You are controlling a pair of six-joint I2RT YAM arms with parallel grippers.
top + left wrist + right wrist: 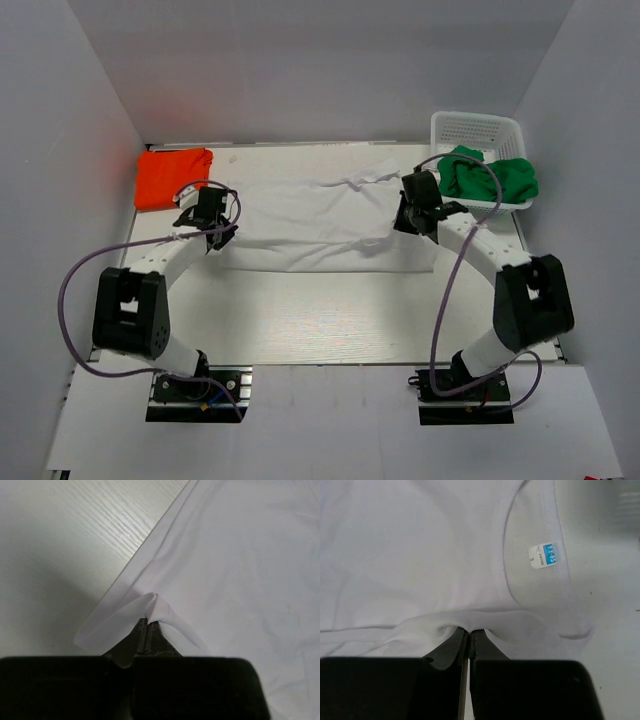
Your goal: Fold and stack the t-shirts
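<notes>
The white t-shirt (310, 225) lies spread across the middle of the table. My left gripper (215, 222) is shut on its left hem edge; the left wrist view shows a pinched fold of the white cloth (150, 605) at the fingertips. My right gripper (412, 215) is shut on its right edge beside the collar; the right wrist view shows the neckline with a size label (542, 556). The orange t-shirt (172, 177) lies folded at the far left. The green t-shirt (488, 175) lies bunched in the basket.
A white plastic mesh basket (478, 128) stands at the far right corner. White walls close in the table on three sides. Bare wood-grain tabletop (320, 315) lies between the shirt and the arm bases.
</notes>
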